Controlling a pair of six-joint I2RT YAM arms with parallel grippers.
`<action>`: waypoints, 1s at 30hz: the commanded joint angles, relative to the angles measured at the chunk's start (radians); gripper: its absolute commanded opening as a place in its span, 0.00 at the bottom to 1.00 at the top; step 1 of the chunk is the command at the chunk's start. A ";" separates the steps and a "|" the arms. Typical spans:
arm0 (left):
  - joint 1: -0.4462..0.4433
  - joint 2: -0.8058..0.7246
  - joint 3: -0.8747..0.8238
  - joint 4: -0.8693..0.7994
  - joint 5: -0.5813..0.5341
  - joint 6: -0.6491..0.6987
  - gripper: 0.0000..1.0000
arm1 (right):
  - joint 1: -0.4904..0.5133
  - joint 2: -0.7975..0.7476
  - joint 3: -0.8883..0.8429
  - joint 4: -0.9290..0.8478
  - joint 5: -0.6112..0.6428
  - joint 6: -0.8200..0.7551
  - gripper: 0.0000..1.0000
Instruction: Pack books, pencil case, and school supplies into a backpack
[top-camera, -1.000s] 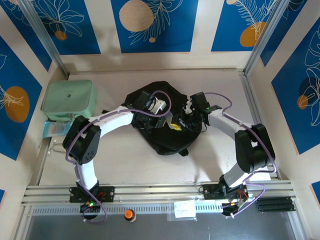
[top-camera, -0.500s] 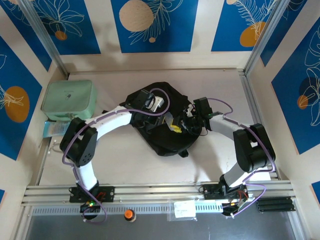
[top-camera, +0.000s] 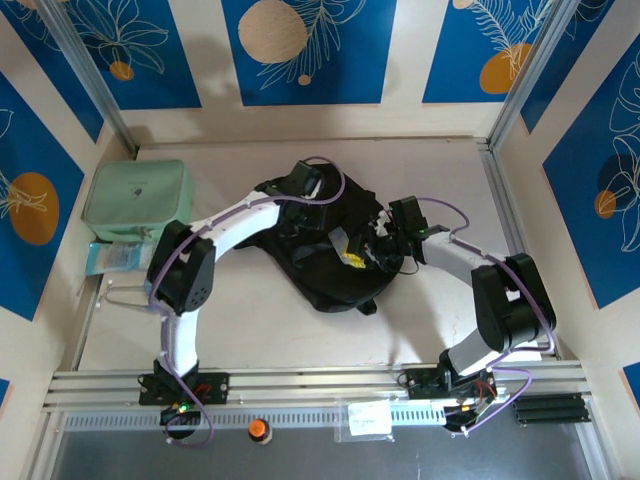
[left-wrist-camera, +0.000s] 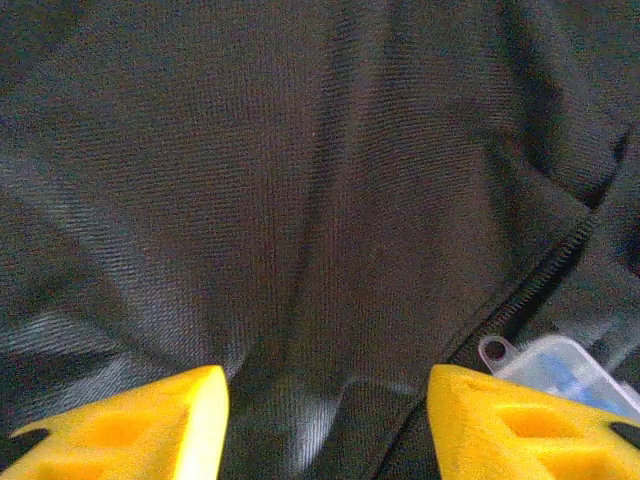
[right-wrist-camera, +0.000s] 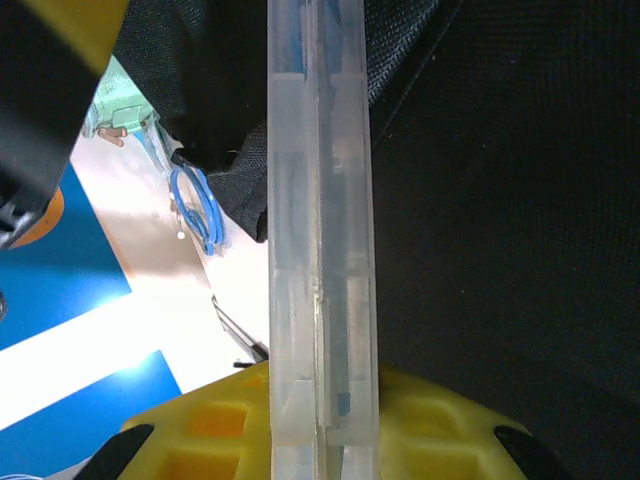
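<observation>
The right gripper is clamped on a slim clear plastic case, held edge-on between its yellow fingers. The black fabric of the backpack lies directly beyond it and to its right. The case looks to be at the mouth of the bag rather than fully inside. The left gripper has its fingers apart and holds nothing, hovering close over a fold of backpack fabric. A zipper runs off ahead and to its right, and a clear case with blue contents shows just beside its right finger, probably the same case. The step in hand seems to be feeding this case into the opening, with the left arm placed to manage the fabric. Whether the books are already inside I cannot tell, as the bag's interior is dark. Well off to the left of the left gripper, a mint-green soft case sits on the bench with a flat pale-blue item just beside it. By my reading the packing is partway done, with at least those two possibly left to go in.
</observation>
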 joint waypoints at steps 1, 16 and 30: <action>0.006 0.058 0.073 -0.111 -0.026 -0.025 0.48 | -0.002 -0.003 -0.038 -0.122 0.008 0.009 0.05; 0.006 0.125 0.142 -0.181 -0.080 -0.044 0.00 | -0.017 -0.055 -0.106 -0.162 0.011 -0.013 0.05; 0.013 0.092 0.146 -0.146 -0.023 -0.028 0.00 | -0.065 -0.034 -0.131 -0.092 -0.018 0.032 0.05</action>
